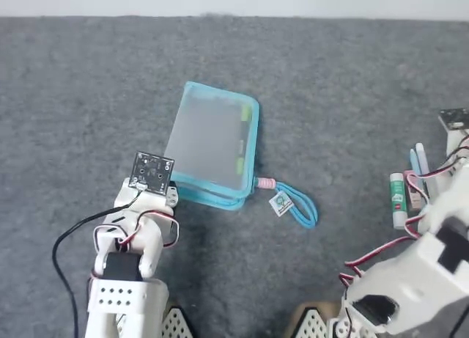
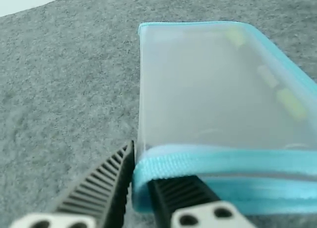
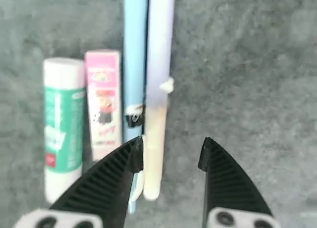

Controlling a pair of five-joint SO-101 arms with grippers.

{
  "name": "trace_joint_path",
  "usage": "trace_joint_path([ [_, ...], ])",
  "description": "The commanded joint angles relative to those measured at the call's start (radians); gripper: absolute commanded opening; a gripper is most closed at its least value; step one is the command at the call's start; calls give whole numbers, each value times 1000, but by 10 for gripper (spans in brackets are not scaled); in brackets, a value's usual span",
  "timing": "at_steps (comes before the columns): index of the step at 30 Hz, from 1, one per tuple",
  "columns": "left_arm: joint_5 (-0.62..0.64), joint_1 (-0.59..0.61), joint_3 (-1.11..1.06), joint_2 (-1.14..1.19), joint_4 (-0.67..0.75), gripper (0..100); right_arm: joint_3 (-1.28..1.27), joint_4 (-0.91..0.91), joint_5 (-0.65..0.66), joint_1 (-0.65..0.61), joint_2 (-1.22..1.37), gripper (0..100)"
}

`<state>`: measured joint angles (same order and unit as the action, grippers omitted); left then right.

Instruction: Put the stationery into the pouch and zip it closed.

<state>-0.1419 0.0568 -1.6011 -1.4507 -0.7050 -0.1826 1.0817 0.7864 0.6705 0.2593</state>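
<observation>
Left gripper (image 2: pixel 142 176), lower left, pinches the teal-trimmed clear pouch (image 2: pixel 208 89); right gripper (image 3: pixel 171 150), lower right, jaws apart

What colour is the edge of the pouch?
The pouch has a light turquoise-blue edge. It shows best in the left wrist view.

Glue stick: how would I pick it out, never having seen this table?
On the grey table, four stationery items lie side by side, apart from the turquoise pouch. The glue stick is the end one nearest the pouch: a stubby white tube with a green label, beside a pink eraser, a blue pen and a pale pen.
</observation>
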Motion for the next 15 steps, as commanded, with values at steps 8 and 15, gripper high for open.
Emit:
trace_joint_path([
  [8,3,-3,13,-15,37,13,132,-36,0,44,177,169],
  [15,3,-3,13,-15,37,13,110,28,61,105,214,46],
])
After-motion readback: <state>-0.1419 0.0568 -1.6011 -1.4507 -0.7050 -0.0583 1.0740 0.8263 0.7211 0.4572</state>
